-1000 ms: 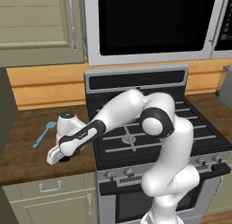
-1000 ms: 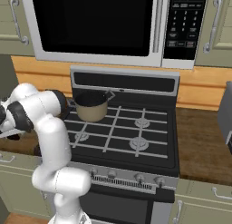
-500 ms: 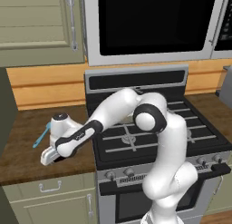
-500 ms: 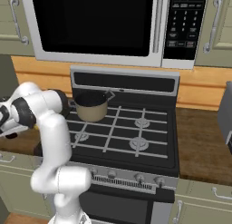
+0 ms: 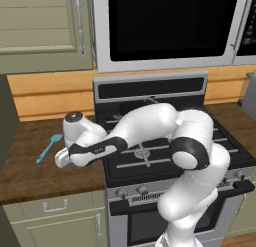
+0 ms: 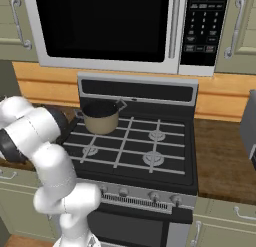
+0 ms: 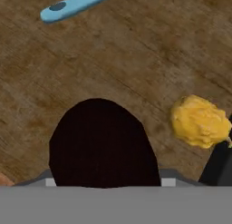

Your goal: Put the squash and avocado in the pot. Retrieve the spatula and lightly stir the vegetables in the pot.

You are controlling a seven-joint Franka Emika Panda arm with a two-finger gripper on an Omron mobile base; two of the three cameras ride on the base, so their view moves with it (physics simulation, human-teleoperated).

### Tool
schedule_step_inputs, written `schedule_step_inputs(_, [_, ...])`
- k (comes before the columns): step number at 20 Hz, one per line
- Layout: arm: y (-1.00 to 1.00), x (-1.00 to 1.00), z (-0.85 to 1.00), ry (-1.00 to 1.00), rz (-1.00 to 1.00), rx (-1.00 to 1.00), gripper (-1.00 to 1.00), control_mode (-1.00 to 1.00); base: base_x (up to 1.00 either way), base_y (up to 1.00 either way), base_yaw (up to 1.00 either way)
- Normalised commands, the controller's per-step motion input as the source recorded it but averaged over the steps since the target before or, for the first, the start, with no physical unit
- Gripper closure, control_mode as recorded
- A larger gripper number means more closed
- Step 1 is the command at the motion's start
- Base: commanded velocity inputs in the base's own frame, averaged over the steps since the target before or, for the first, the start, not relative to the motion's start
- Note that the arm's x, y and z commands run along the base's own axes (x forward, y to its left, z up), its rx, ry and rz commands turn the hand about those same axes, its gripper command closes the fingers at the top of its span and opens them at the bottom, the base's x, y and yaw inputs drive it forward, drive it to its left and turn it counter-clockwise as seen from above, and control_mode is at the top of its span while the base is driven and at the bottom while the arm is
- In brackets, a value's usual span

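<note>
Your gripper (image 5: 61, 159) hung low over the wooden counter (image 5: 30, 171) left of the stove, the avocado (image 7: 103, 143) sitting dead centre between its fingers in the hand view, its long axis running up that frame, toward the spatula. The jaws appeared to be clasping the avocado, though you could not confirm contact, as the fingertips were mostly hidden. The squash (image 7: 200, 121) lay just beside the avocado, apart from it, close to the stove's black edge. The spatula (image 5: 48, 147) rested farther out on the counter. The pot (image 6: 101, 116) stood on the stove's rear left burner, well away; any lift would have to carry rightward toward it.
</note>
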Motion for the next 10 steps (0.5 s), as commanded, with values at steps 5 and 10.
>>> schedule_step_inputs(5, [-1.00,0.19,0.50,-0.16,-0.32,0.00,1.00,-1.00,0.00,0.00,0.00])
schedule_step_inputs(10, [-0.99,0.37,0.39,-0.18,-0.37,0.00,1.00,-1.00,0.00,0.00,0.00])
